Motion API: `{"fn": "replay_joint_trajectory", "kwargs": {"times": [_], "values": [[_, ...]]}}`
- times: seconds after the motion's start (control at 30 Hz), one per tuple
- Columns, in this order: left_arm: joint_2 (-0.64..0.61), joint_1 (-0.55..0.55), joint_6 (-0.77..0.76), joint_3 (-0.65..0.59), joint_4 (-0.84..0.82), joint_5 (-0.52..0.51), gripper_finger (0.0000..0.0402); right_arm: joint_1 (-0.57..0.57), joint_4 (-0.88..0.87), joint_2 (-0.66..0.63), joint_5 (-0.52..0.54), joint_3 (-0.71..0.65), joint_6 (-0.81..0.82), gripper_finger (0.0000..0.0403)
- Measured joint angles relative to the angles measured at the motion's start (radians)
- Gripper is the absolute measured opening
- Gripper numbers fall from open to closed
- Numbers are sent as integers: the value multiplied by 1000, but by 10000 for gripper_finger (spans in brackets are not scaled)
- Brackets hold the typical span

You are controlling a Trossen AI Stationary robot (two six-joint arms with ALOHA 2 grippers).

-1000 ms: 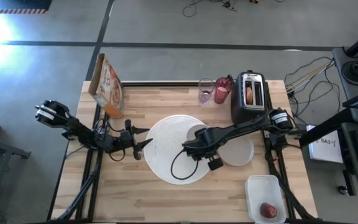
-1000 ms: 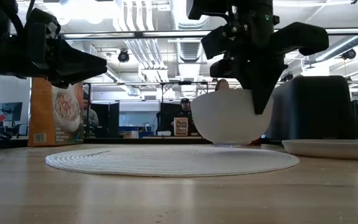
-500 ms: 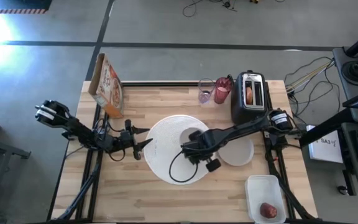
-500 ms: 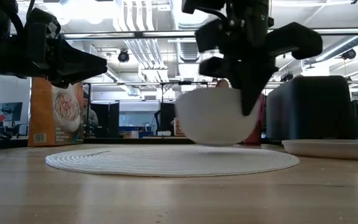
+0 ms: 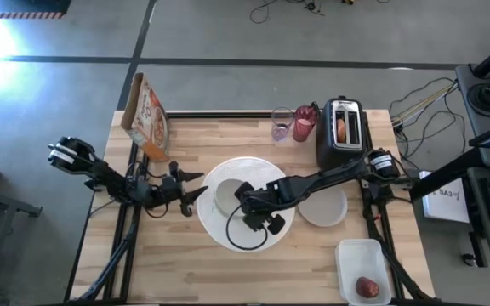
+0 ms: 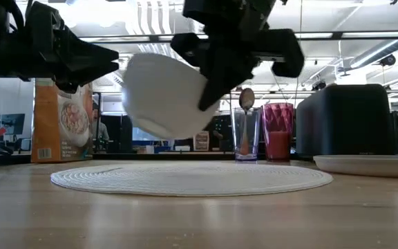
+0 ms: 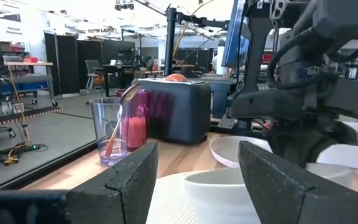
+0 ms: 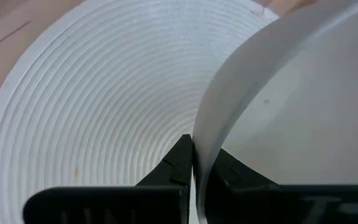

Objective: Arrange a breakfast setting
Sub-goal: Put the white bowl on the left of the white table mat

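Right gripper (image 5: 238, 197) is clamped onto the rim of the small white bowl (image 5: 226, 196), holding it tilted in the air above the round white ribbed mat (image 5: 266, 174) in the middle of the wooden table (image 5: 168, 263). Low view shows the bowl clear of the mat, not touching it. Left gripper (image 5: 196, 184) hangs just beside the mat's left edge, fingers spread, nothing in them. Small grey plate (image 5: 330, 208) sits right of the mat. Back row has a clear glass (image 5: 281, 125) with the orange-handled spoon (image 6: 244, 121) in it, pink tumbler (image 5: 304, 123), black toaster (image 5: 344, 129) and cereal box (image 5: 147, 115). Red apple (image 5: 366, 287) is in a plastic tub (image 5: 347, 259) at the front right.
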Motion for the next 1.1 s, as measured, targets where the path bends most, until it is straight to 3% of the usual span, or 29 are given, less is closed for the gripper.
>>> {"fn": "replay_joint_trajectory", "kwargs": {"times": [0.67, 1.1], "values": [[-1, 0, -4, 0, 47, 1, 208, 0, 34, 143, 0, 80, -18, 10], [-1, 0, -4, 0, 47, 2, 208, -22, -15, 134, 30, 82, 46, 67]]}}
